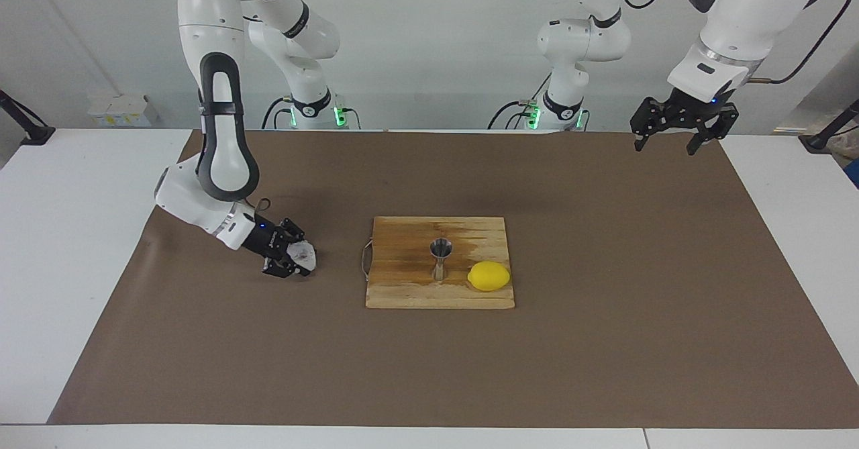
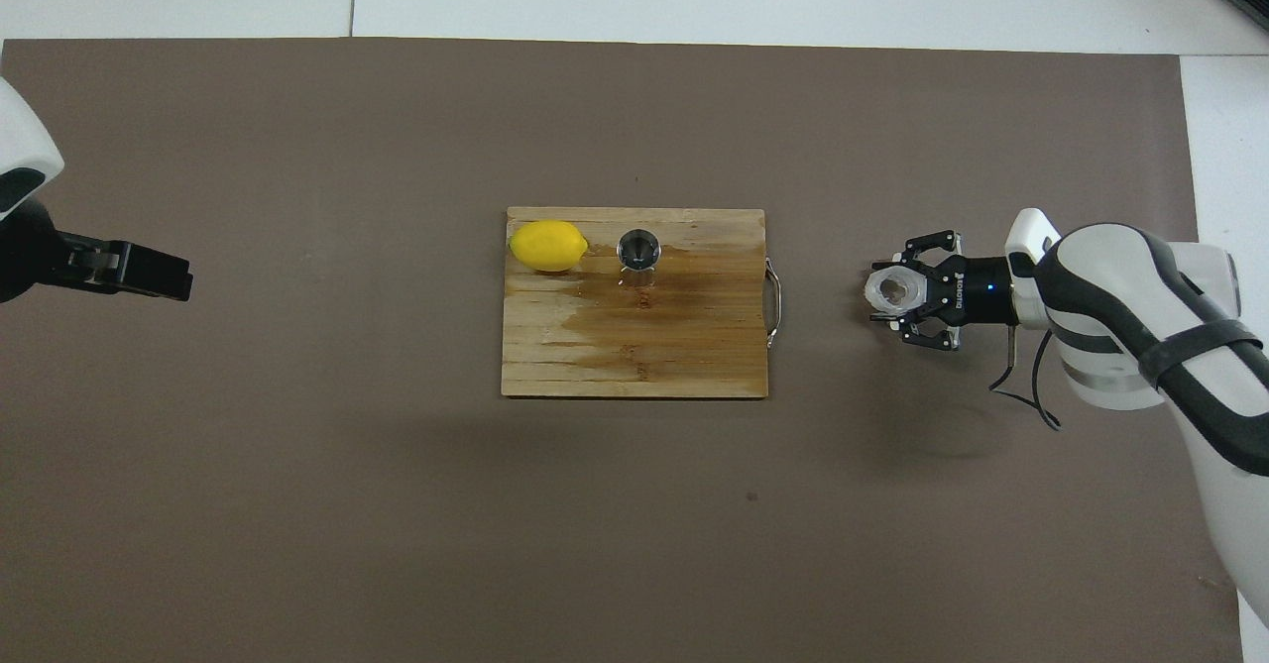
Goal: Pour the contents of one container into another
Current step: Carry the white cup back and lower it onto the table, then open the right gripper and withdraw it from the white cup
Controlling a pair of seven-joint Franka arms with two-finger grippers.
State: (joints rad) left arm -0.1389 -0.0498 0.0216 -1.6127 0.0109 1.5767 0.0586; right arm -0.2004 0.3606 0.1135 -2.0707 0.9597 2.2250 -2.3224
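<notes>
The translucent whitish cup (image 1: pixel 302 255) (image 2: pixel 891 289) is low at the brown mat, beside the wooden board toward the right arm's end, with a brownish bit inside. My right gripper (image 1: pixel 294 259) (image 2: pixel 897 291) is around it, reaching in at a steep slant. The steel jigger (image 1: pixel 441 256) (image 2: pixel 637 248) stands upright on the board (image 1: pixel 402 291) (image 2: pixel 634 356). My left gripper (image 1: pixel 665 147) (image 2: pixel 178 279) waits open and empty, up over the mat's edge at the left arm's end.
A yellow lemon (image 1: pixel 488 276) (image 2: pixel 547 246) lies on the board beside the jigger, toward the left arm's end. The board has a wet dark patch and a wire handle (image 2: pixel 774 303) on the side facing the cup. Brown mat (image 1: pixel 604 341) covers the table.
</notes>
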